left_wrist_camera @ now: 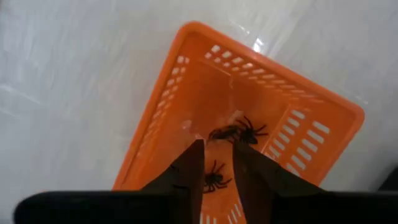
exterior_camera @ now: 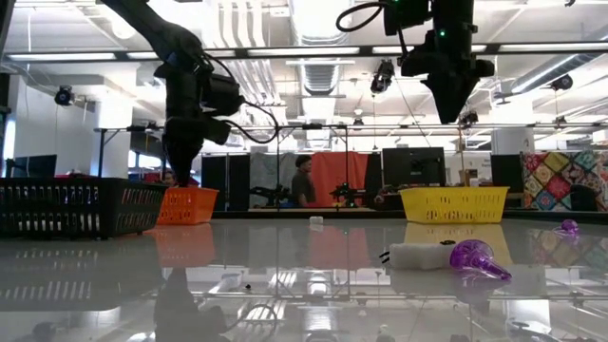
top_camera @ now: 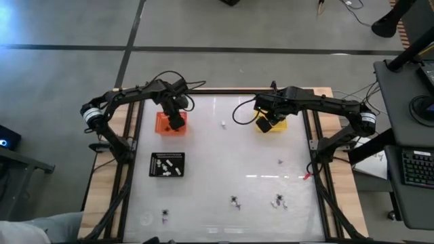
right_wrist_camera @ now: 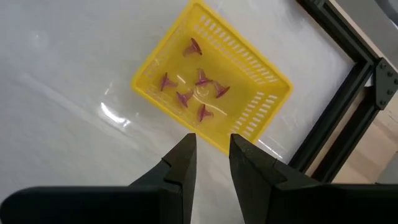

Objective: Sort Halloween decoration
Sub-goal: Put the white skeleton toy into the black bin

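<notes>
A glossy white bench (top_camera: 217, 156) lies before you. At far left, your left tool (left_wrist_camera: 216, 163) hovers over the orange tray (top_camera: 170, 124), fingers parted and empty, black spiders (left_wrist_camera: 249, 132) inside. Nearer sits a black tray (top_camera: 167, 165) of white trinkets (top_camera: 168, 167). At right, your right tool (right_wrist_camera: 212, 157), parted and empty, hangs above the yellow tray (right_wrist_camera: 267, 74) holding purple trinkets (right_wrist_camera: 202, 78).

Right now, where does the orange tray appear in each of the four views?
High view: orange tray upper left, under the left end effector.
Low view: left of centre, behind the black tray.
Left wrist view: centre, spiders inside.
Right wrist view: not in it.
Shared landmark: the left end effector.
</notes>
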